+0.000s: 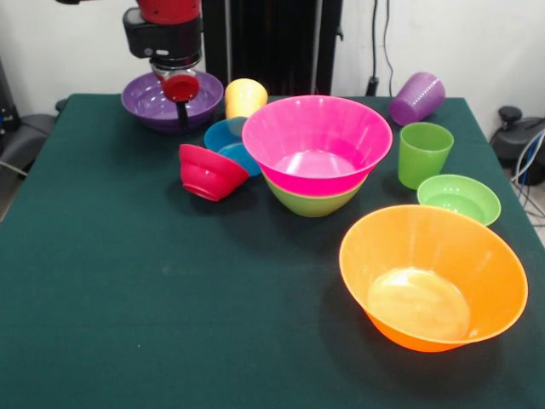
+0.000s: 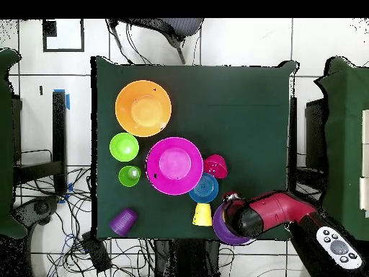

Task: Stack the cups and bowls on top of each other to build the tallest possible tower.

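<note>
My gripper hangs over the medium purple bowl at the table's back left; the overhead view shows the gripper above that bowl. The tower is the large pink bowl nested in the medium green bowl at mid-table. A yellow-orange cup lies on its side beside the small blue bowl. The small red bowl leans tilted against the blue one. The large orange bowl stands alone at the front right.
On the right, a green cup stands upright behind a small light green bowl. A purple cup lies on its side at the back right corner. Cables hang beyond the table's edges.
</note>
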Motion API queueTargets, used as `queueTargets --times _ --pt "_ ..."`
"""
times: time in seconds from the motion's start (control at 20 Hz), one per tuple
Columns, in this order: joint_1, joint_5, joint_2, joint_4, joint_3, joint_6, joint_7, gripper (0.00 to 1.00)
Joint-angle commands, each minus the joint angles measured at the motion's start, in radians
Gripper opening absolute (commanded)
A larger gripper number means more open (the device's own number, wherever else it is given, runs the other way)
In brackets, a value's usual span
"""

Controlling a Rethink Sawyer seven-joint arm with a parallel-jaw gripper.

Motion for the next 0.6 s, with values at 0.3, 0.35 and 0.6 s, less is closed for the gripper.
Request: queueTargets --times 0.3,0.35,0.6 --pt "0.043 -0.004 0.019 -0.044 0.022 0.045 -0.030 0.00" --pt "0.041 -0.002 0.019 -0.042 0.025 0.039 -0.027 0.00" --pt "0.030 0.043 -0.069 -0.020 0.049 0.078 -0.059 0.00"
